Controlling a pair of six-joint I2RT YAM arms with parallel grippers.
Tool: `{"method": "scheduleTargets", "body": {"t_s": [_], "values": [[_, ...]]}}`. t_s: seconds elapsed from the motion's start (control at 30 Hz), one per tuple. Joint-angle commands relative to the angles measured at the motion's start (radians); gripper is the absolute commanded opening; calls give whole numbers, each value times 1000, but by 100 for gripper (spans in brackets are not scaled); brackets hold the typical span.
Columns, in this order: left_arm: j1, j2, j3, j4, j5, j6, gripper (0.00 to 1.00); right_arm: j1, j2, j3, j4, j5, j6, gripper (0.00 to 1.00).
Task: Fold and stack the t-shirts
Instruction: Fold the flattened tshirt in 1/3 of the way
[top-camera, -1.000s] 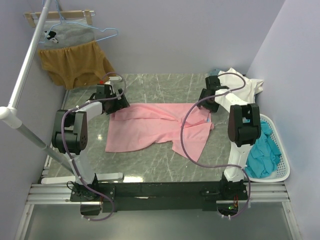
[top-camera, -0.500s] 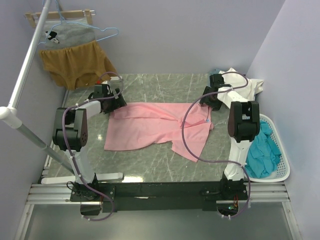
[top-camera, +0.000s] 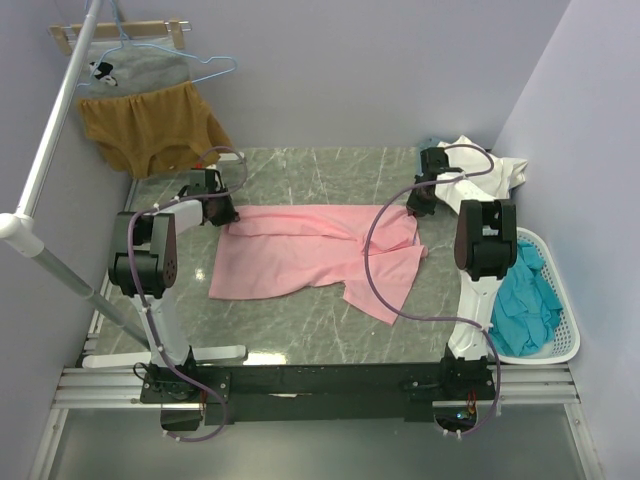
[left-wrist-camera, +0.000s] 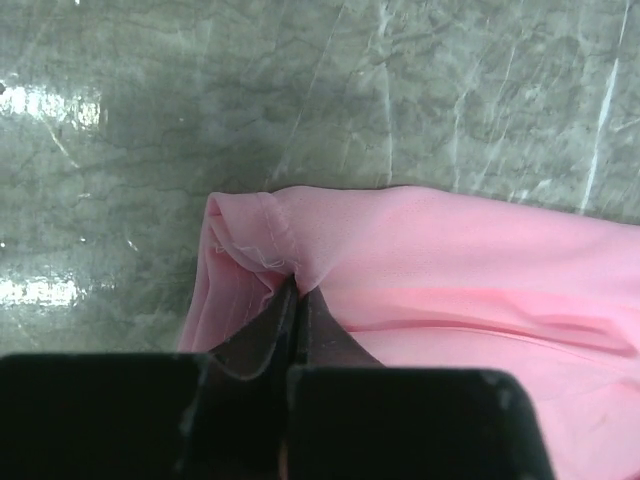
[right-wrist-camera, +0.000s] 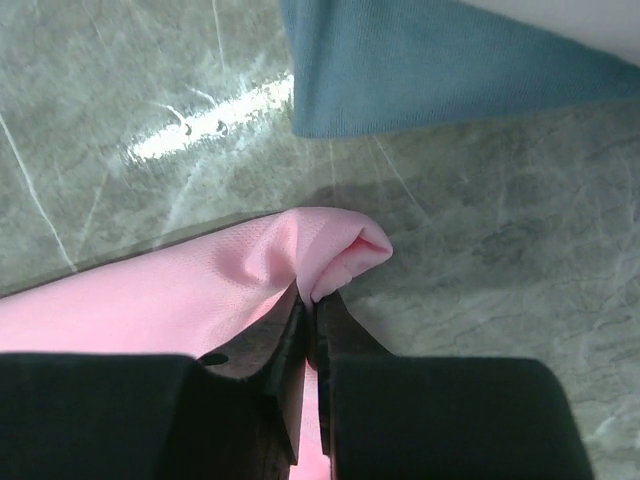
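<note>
Pink t-shirt (top-camera: 300, 255) sits pinched in closed left fingers (left-wrist-camera: 262, 338) and right fingers (right-wrist-camera: 345, 338).

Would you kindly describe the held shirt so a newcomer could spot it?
Start at the grey marble table. The t-shirt lies spread across its middle, far corners pinched by the left end effector and right end effector. It alone is light pink.

- The left gripper (left-wrist-camera: 297, 290), pinching a corner of the light pink soft cotton t-shirt (top-camera: 300, 255), now sits further left.
- The right gripper (right-wrist-camera: 308, 298) has now closed on the shirt.
- The shirt's far edge lies straighter between them.
</note>
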Motion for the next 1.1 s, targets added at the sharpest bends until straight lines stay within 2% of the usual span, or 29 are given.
{"method": "scheduleTargets", "body": {"t_s": [0.0,0.27,0.3,0.37,0.4,0.43,0.47,0.5,0.53,0.63,0.83,1.07], "values": [[12,-4,19,-74,-77,27,1,-16,14,48,7,-16,-18,8],[41,-102,-14,-86,-212,49,1,-26,29,89,-1,-28,-27,5],[43,-118,-21,-71,-220,52,10,-26,35,95,-4,-34,-32,6],[43,-130,-37,-65,-249,41,51,-26,35,86,8,-56,-35,12],[43,-150,-50,-51,-252,32,57,-26,31,82,19,-63,-36,17],[43,-162,-60,-30,-255,27,67,-26,29,77,31,-73,-39,23],[43,-173,-83,-20,-271,26,99,-26,25,62,40,-80,-41,47],[43,-199,-93,-13,-275,24,99,-26,8,52,49,-89,-40,62],[43,-211,-106,0,-277,26,99,-26,-3,40,66,-91,-40,71],[37,-263,-134,26,-228,14,99,-26,-52,0,86,-94,-43,77],[-35,-302,-107,7,-141,-8,99,-8,-173,-98,102,-108,-29,79],[-129,-270,-123,-8,-88,-37,99,104,-238,-184,82,-71,-47,79]]}}
